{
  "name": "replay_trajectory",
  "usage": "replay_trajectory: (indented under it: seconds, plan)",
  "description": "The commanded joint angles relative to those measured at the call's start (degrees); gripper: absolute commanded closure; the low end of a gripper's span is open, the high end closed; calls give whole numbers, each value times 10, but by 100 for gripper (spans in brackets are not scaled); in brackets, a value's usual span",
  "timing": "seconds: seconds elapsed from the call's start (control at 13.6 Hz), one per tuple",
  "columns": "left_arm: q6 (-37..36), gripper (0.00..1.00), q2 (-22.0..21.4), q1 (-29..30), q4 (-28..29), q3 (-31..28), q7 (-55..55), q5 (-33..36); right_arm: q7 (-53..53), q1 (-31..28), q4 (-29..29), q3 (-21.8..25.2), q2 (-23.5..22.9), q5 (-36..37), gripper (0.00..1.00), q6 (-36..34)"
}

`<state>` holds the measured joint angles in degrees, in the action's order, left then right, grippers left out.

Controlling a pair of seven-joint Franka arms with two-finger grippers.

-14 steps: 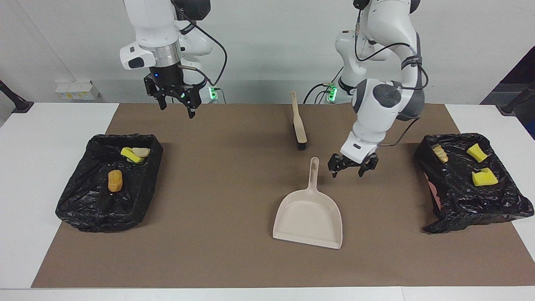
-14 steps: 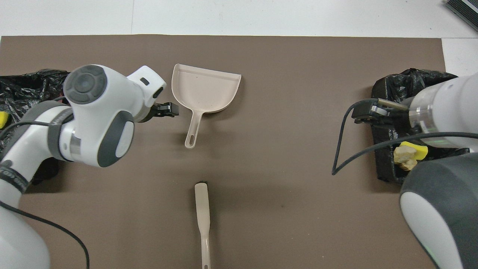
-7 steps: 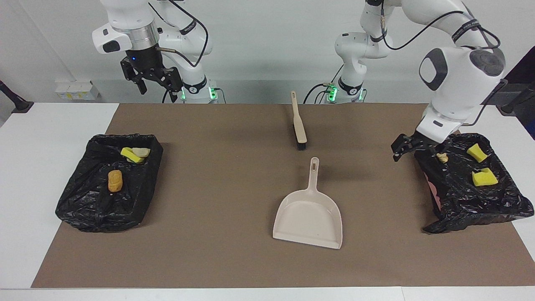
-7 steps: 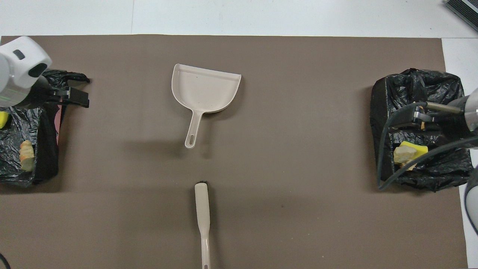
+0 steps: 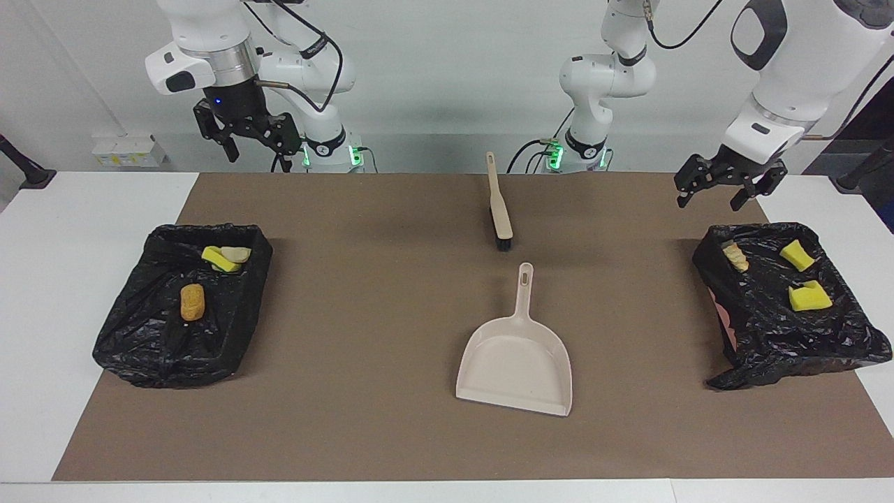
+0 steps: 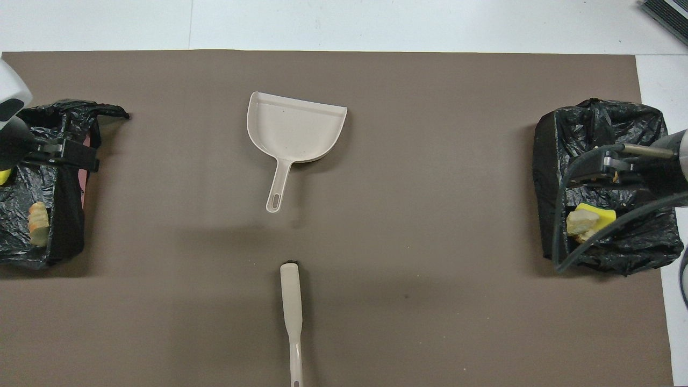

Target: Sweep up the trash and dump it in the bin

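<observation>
The trash (image 5: 810,298) is held in lined bins (image 5: 183,304) at both counter ends. Both grippers, left (image 5: 721,187) and right (image 5: 246,138), are raised with fingers apart.

No readable text, label, brand, number or sign is found on anything shown in either view.

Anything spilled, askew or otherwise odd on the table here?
Nothing stands out. The trash lies inside the two black-lined bins; none shows on the mat. The dustpan and brush lie flat mid-mat. Left gripper and right gripper hang empty, open.
</observation>
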<state>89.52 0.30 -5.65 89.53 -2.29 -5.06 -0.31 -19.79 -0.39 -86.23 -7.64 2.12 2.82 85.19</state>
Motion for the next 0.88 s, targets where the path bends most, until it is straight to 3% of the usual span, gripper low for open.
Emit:
replay_trajectory:
  seconds: [0.0,0.81]
  plan:
    - [-4,0,-21,-1,25,-3,-10,10,12,28,14,36,-5,-5,0,-13]
    - [0,0,-31,2,19,-3,-10,5,8,26,5,38,3,-21,0,-13]
